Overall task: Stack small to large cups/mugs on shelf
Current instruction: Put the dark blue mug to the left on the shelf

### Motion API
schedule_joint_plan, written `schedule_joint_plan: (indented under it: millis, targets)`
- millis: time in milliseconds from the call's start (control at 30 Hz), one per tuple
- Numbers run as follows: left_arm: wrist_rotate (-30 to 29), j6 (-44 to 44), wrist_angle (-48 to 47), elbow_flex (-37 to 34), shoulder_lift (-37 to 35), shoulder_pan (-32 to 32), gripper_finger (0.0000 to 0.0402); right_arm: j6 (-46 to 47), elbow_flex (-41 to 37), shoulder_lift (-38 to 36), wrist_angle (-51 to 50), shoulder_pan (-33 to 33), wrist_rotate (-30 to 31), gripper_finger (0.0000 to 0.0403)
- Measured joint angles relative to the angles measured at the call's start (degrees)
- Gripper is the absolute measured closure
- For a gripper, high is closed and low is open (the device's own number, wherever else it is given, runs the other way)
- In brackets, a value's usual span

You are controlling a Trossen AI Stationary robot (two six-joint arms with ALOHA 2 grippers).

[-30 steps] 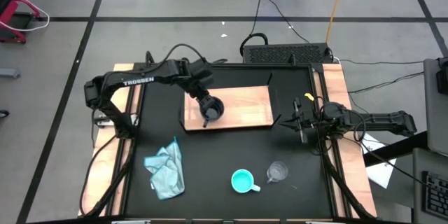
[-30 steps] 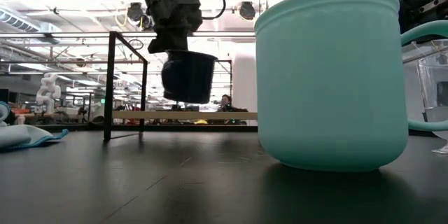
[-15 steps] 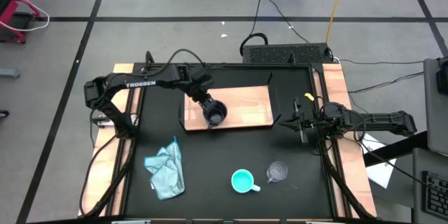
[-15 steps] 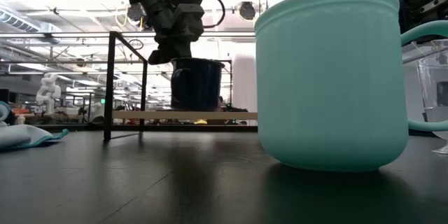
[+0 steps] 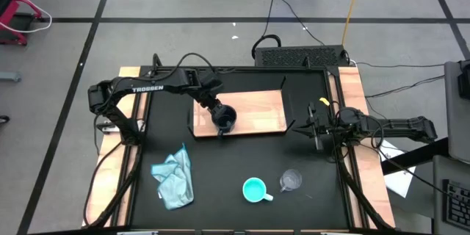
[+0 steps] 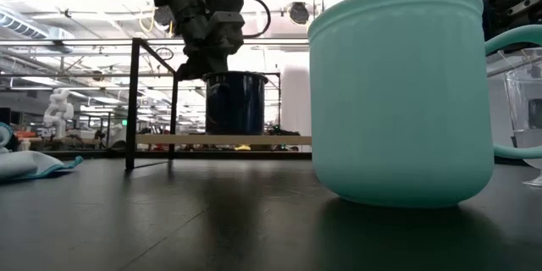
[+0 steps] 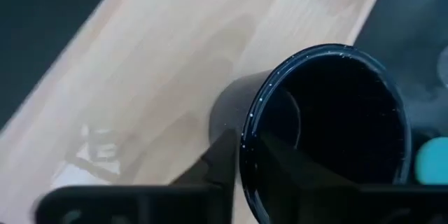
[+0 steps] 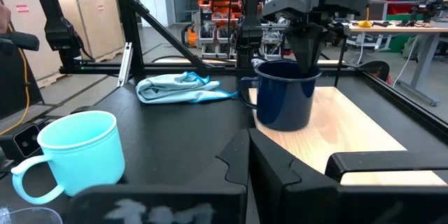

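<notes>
Black worktop (image 5: 235,183) carrying everything. Light-brown wooden shelf board (image 5: 257,110) at the far middle, with the large navy enamel mug (image 5: 223,118) upright near its front left edge. Left gripper (image 5: 218,114) pinching the mug's rim, one finger inside. Best released only once the base sits flat, then lifted straight up. Right gripper (image 5: 316,128) waiting at the right rail, fingers impossible to judge. Turquoise handled mug (image 5: 254,189) and small clear glass cup (image 5: 291,180) near the front. "TROSSEN" readable on the left arm.
</notes>
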Motion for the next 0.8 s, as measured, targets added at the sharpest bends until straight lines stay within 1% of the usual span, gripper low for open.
schedule_joint_plan:
  millis: [233,400,567,633,800]
  targets:
    - [-0.41,0.96,-0.30,0.00,-0.05,0.00,0.0292,0.62,0.00,0.00,0.00,0.02,-0.01,0.0403]
    - [-0.43,3.05,-1.24,0.34,-2.29,0.00,0.0267,0.53,0.00,0.00,0.00,0.00,-0.01,0.0403]
    - [-0.73,5.02,-1.88,2.66,-5.30,0.24,0.0247,0.60,0.01,-0.02,0.07,0.00,-0.02,0.0403]
    - [-0.66,8.46,-2.87,4.26,-5.97,0.47,0.0244,0.62,0.02,0.00,0.07,0.00,-0.04,0.0403]
    - [0.98,26.26,-12.51,9.96,-5.86,1.27,0.0247,0.60,0.02,0.00,0.23,0.00,-0.02,0.0403]
